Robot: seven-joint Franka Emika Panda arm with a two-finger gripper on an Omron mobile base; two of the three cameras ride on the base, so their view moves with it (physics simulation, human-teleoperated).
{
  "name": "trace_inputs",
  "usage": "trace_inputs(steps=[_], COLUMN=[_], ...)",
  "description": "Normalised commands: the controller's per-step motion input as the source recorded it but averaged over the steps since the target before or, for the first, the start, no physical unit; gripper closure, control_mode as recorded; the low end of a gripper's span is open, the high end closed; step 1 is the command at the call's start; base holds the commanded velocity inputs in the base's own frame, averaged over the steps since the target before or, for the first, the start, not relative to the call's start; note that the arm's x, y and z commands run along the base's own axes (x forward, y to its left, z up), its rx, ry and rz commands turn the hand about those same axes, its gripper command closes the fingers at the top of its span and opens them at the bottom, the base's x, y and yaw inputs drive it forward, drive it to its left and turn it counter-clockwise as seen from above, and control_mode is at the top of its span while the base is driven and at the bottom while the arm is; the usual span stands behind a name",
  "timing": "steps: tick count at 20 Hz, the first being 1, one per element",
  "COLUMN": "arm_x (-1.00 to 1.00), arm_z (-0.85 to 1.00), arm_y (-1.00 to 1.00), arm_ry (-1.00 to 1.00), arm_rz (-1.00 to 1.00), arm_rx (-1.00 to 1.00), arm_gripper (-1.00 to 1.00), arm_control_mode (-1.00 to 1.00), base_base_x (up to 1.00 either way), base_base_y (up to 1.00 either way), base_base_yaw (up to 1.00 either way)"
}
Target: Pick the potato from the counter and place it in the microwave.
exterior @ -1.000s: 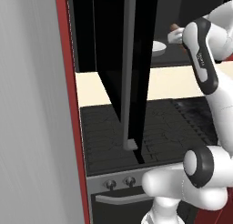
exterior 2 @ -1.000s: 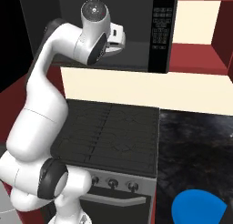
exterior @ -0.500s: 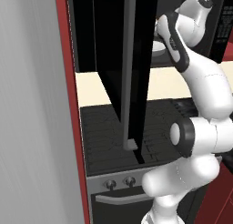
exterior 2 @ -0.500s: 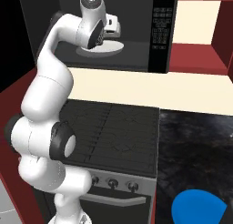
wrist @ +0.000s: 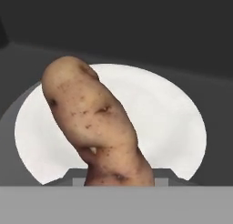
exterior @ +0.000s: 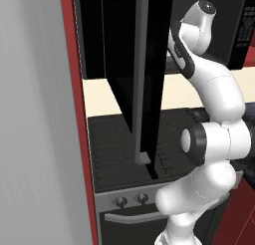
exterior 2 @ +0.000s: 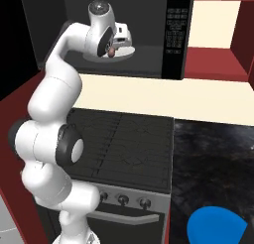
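Reached deeper into the microwave (exterior 2: 174,37) since a moment ago, gripper (exterior 2: 113,50) seemingly clenched on the potato (wrist: 95,125) over the white plate (wrist: 173,123); keypad lettering unreadable.

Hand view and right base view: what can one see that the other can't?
The hand view gives the potato up close: tan skin with dark specks, reaching out over the white plate, with the dark cavity wall behind.

The right base view gives the wider kitchen: the white arm reaching into the microwave, the cream wall, the black stove with its knobs, and a blue round thing at the bottom.

Both show the potato over the plate, inside the microwave.
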Motion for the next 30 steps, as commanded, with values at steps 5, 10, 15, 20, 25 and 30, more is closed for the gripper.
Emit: trace_inputs(steps=[5,10,15,20,25,30], arm_x=[0.44,0.54,0.36,0.16,0.04,0.03], arm_z=[-0.02,0.23,0.02,0.32,0.25,-0.51], arm_y=[0.0,-0.02,0.11,0.21,0.28,0.19], arm_ry=[0.0,0.03,0.1,0.08,0.04,0.05], arm_rz=[0.03,0.02,0.0,0.0,0.0,0.0], arm_rx=[-0.03,0.0,0.0,0.0,0.0,-0.04], arm_gripper=[1.0,1.0,1.0,1.0,1.0,1.0], arm_control_mode=[-1.0,-1.0,-1.0,-1.0,-1.0,-1.0], base_base_x=[0.0,0.0,0.0,0.0,0.0,0.0], base_base_y=[0.0,0.0,0.0,0.0,0.0,0.0], base_base_yaw=[0.0,0.0,0.0,0.0,0.0,0.0])
